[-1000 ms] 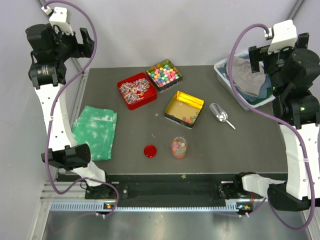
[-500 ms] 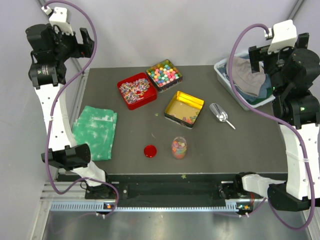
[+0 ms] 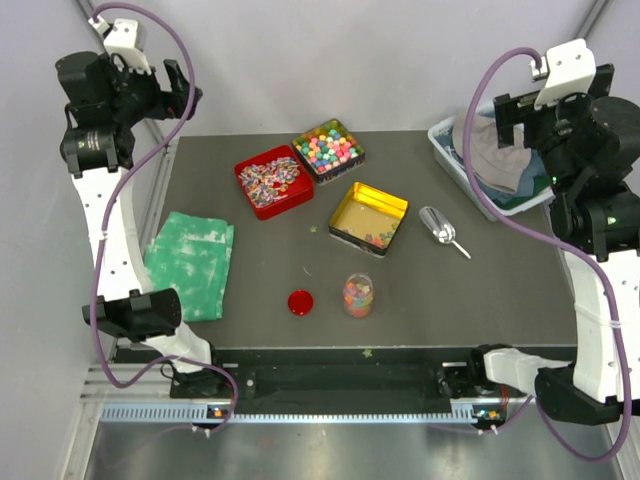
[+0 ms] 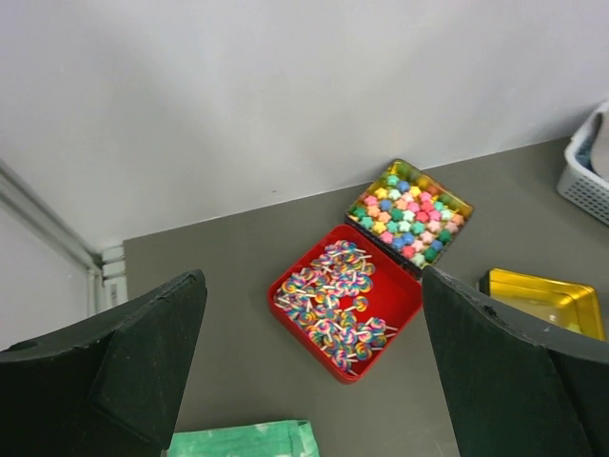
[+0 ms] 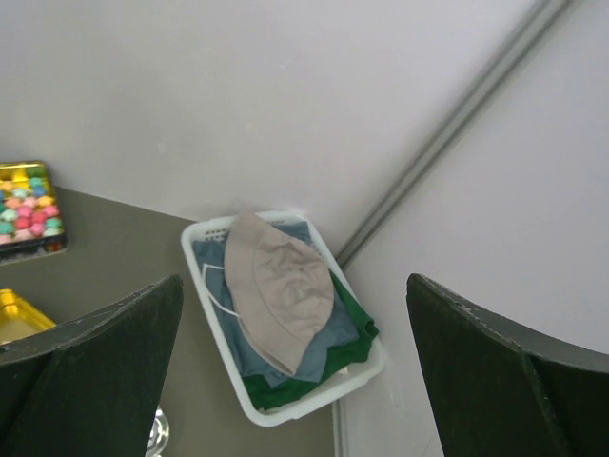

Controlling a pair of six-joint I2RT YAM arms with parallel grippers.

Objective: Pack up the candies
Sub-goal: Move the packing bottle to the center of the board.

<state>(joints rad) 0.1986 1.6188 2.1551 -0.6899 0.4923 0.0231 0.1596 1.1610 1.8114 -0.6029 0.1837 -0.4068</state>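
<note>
- Nearest the arm bases, a small clear jar [image 3: 358, 296] stands upright on the table [image 3: 480, 290], uncapped, with the candies [image 3: 358, 291] piled inside.
- A red lid [image 3: 300, 302] lies flat just to its left, apart from it.
- Out on the left, a green cloth [image 3: 190, 262] lies spread out.
- Mid-table sits an open gold tin [image 3: 372, 203] with a few more candies along its near side. A metal scoop [image 3: 440, 228] lies just to its right.
- Further back, a red tin [image 3: 273, 181] of striped sweets sits right beside a tin of pastel balls [image 3: 327, 149].
- Far right, a white basket [image 3: 447, 150] holds clothes.
- Left tool [image 3: 178, 88] is raised high at the far left, jaws spread wide and empty.
- Right tool [image 3: 508, 118] is up over the basket, also wide apart and gripping nothing.
</note>
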